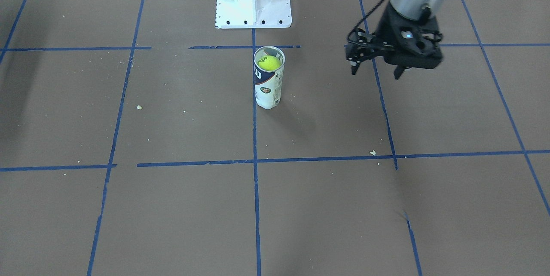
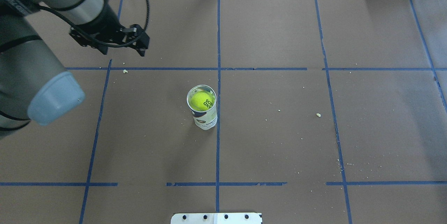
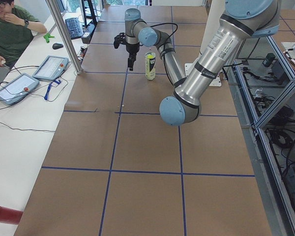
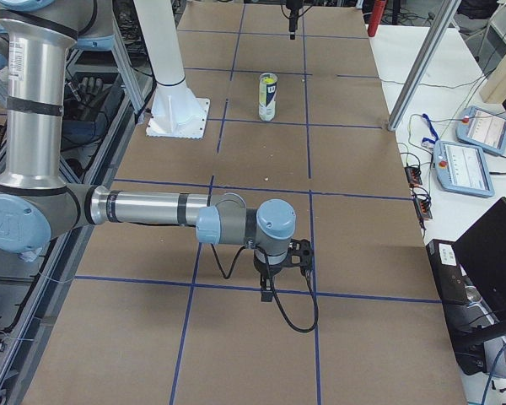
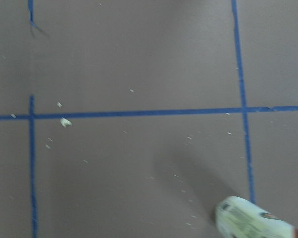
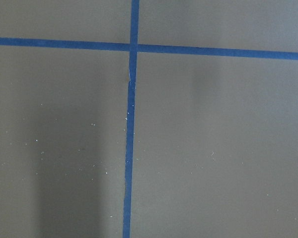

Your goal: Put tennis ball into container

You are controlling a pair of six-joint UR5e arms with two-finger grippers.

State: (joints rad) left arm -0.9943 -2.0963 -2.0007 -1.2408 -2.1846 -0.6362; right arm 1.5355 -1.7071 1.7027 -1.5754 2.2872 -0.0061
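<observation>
The tennis ball (image 1: 269, 62), yellow-green with dark lettering, sits inside the top of the container (image 1: 268, 89), just below the rim. The container is a white and navy tube standing upright near the table's middle (image 2: 206, 117). My left gripper (image 1: 376, 74) hangs open and empty above the table, well off to the container's side and apart from it (image 2: 124, 53). The left wrist view catches only the container's lower part (image 5: 253, 223) at its bottom edge. My right gripper (image 4: 271, 291) hovers low at the table's far end; whether it is open or shut I cannot tell.
The white robot base plate (image 1: 253, 5) stands behind the container. Blue tape lines and small crumbs (image 1: 372, 152) mark the brown table. An operator (image 3: 10, 29) sits at a side desk with tablets (image 3: 50, 67).
</observation>
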